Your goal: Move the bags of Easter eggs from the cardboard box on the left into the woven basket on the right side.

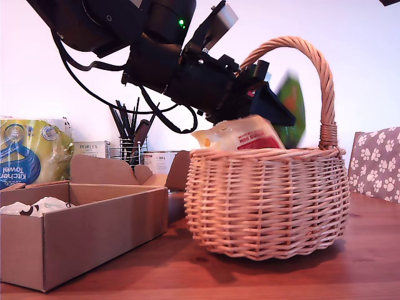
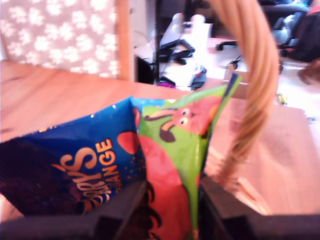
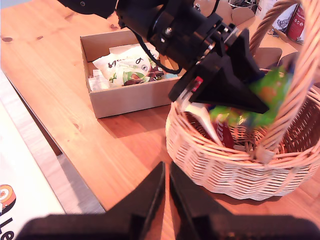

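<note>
1. My first gripper [image 3: 250,95] hangs over the woven basket [image 1: 269,200], jaws clamped on a green bag [image 2: 175,150]; a blue bag [image 2: 75,165] lies beside it.
2. A red and cream bag [image 1: 240,134] already sits below the jaws.
3. My second gripper [image 3: 166,200] is closed, empty, well apart.
4. The cardboard box [image 3: 125,97] holds at least one white bag [image 3: 127,70], so I judge work remains.

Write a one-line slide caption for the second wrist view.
My first gripper holds a green pouch over the woven basket; the cardboard box behind holds more bags.
</note>
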Robot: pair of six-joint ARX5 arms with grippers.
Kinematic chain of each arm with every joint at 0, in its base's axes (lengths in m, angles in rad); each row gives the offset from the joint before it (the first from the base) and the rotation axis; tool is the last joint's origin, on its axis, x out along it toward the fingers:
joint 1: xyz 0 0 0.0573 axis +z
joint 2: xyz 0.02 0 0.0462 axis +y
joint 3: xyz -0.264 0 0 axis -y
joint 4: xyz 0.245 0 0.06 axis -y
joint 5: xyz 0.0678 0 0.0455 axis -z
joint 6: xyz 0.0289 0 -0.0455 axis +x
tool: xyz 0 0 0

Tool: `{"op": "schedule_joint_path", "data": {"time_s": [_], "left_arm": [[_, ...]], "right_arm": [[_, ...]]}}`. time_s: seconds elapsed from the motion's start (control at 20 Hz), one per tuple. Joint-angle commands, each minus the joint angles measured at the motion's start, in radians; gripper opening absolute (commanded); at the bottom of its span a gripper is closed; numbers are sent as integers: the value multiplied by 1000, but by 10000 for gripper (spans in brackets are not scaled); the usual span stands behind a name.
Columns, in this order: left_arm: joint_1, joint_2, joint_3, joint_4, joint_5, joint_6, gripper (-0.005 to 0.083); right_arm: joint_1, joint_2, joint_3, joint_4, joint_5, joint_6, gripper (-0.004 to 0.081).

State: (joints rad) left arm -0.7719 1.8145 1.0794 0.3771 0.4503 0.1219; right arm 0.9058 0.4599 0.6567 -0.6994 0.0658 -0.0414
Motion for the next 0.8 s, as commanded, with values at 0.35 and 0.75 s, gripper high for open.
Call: {"op": "schedule_joint_path", "data": {"time_s": [0.35,0.75], "left_arm": [[-25,-74,34,-78,-14,-21,104],[14,-352,29,-477,-183,69,-20]], "right_arm": [[8,0,-4,5,-7,15,-13],[8,0,-4,1,-6,14,-13]]}}
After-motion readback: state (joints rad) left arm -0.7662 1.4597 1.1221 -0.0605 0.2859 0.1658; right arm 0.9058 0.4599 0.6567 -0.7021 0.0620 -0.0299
